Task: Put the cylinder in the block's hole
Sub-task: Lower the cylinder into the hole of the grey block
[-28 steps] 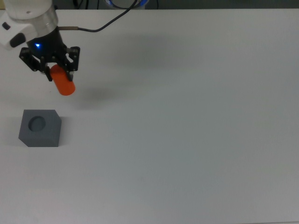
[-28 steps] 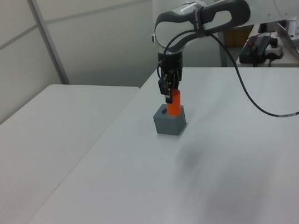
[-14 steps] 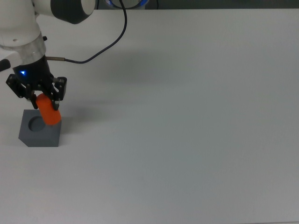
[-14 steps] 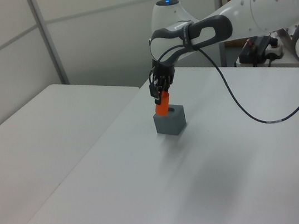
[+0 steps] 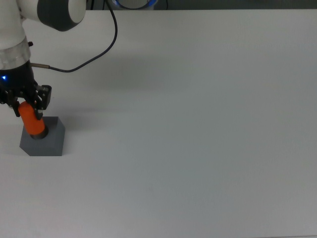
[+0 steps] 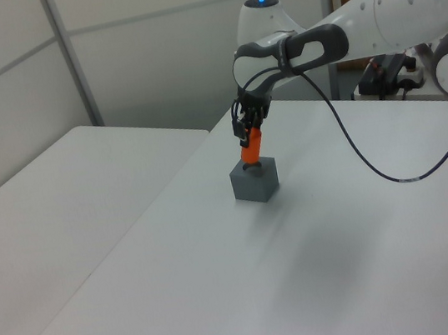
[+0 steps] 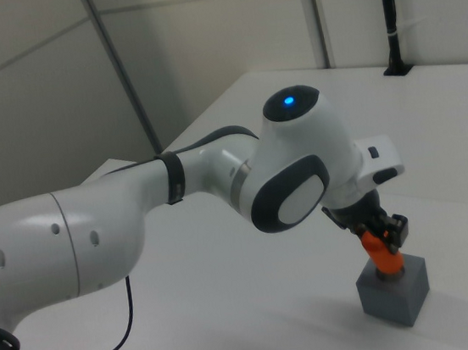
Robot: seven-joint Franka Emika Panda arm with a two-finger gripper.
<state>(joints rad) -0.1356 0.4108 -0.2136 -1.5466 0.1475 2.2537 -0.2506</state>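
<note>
Where a second ago it hung clear above the table, the cylinder [image 5: 32,121] now has its lower end at the mouth of the hole in the block [image 5: 49,141], at the top view's left edge — insertion looks begun, not finished, since most of the orange body shows above the block. The gripper [image 5: 25,103] is clamped on its upper part. In the left view the arm reaches in from the right — wrist tipped, cylinder slightly tilted.

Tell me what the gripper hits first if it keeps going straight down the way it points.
The block. The gripper holds the cylinder with its lower end at the hole, so the cylinder would probably bottom out there first; how deep it sits can't be seen.
</note>
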